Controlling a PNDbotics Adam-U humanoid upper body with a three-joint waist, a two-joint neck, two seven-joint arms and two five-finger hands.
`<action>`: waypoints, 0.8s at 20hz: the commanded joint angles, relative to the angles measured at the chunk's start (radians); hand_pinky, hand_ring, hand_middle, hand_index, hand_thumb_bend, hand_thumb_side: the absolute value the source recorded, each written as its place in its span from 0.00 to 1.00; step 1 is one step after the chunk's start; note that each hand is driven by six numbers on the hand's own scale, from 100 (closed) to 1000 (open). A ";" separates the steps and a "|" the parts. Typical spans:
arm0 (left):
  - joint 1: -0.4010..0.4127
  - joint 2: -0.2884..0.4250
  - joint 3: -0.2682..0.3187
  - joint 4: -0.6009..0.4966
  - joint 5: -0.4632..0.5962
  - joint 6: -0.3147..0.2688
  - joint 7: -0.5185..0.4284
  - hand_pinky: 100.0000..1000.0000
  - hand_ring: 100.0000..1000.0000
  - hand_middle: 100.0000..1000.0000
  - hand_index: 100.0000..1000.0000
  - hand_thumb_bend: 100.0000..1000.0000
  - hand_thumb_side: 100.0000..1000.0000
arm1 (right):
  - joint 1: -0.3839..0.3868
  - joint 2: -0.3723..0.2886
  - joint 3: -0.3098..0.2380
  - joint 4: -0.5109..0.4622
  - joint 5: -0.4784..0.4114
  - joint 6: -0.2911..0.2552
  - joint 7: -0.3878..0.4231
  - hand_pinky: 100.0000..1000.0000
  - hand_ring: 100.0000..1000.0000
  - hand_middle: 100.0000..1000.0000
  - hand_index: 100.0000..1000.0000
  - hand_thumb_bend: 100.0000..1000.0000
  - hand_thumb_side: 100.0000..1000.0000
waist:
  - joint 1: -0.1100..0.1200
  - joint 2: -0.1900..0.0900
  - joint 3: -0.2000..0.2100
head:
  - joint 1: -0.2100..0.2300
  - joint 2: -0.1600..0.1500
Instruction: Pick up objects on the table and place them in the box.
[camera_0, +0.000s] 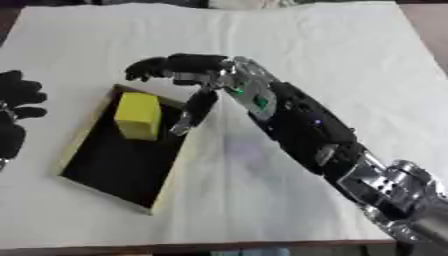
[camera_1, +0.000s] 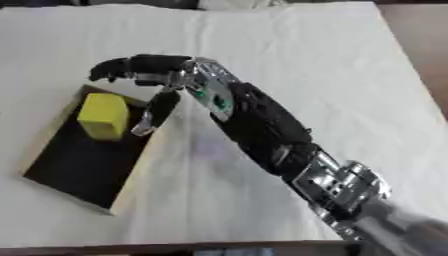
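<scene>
Block (camera_0: 138, 116): one, yellow, rectangular, inside one black-floored box (camera_0: 83, 137) (yellow rim); right hand (camera_0: 188, 70) above, fingers relaxed, empty.

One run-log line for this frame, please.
right robot hand: open, empty, above box | yellow block: inside box | left robot hand: idle at left edge

a table spread with a white cloth (camera_0: 332, 55) bears a shallow black-bottomed box (camera_0: 122, 162).

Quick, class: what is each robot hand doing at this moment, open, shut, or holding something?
Right hand: open, holding nothing, over the box near the yellow block.
Left hand: at the view's left edge; open, holding nothing.
</scene>
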 joint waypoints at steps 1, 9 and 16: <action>-0.005 0.014 0.015 -0.025 0.003 -0.001 0.009 0.75 0.78 0.74 0.89 0.39 0.55 | -0.031 -0.059 -0.022 -0.057 -0.044 0.025 -0.009 0.85 0.87 0.97 1.00 0.58 0.51 | 0.001 -0.024 -0.005 | 0.009 -0.001; -0.001 0.019 0.030 -0.019 0.000 0.000 0.024 0.75 0.78 0.74 0.89 0.38 0.55 | -0.025 -0.161 -0.057 -0.181 -0.174 0.122 -0.055 0.82 0.85 0.95 1.00 0.56 0.51 | -0.002 -0.028 -0.039 | 0.032 -0.004; -0.006 0.021 0.048 0.006 -0.015 0.010 0.069 0.75 0.78 0.74 0.89 0.36 0.55 | 0.013 -0.262 -0.095 -0.282 -0.298 0.201 -0.082 0.81 0.84 0.93 1.00 0.50 0.45 | 0.004 -0.030 -0.069 | 0.061 -0.011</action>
